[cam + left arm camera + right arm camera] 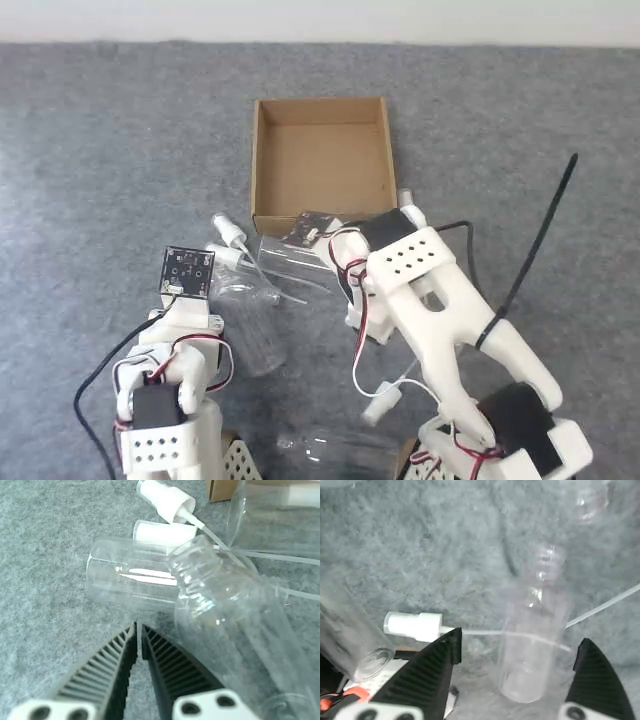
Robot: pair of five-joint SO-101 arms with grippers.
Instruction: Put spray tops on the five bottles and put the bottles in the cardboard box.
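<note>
The whole table is covered in a rough grey felt-like mat (100, 150), and along its far edge runs a pale strip of wall (320, 18). The cardboard box (320, 165) sits open toward the far middle, its brown floor in plain sight.

Just on the near side of the box, between the two arms, clear bottles and white tops lie in a loose jumble on the mat. The left gripper (138, 635) hangs low over the felt at the near left of that jumble, its ribbed jaws pressed together with only a thin slit between them, holding nothing. Right beside it lies a threaded-neck bottle (225, 620) with no top on, its neck resting against a second bottle (125, 580). Beyond them lies a spray top (165, 497), trailing its thin tube.

The right gripper (520, 645) hovers at the box's near right corner with its jaws spread wide over an uncapped bottle (532, 650). A loose spray top (412, 625) lies just beside that bottle, its tube running across it. Another bottle (340, 448) lies at the near edge between the arm bases.
</note>
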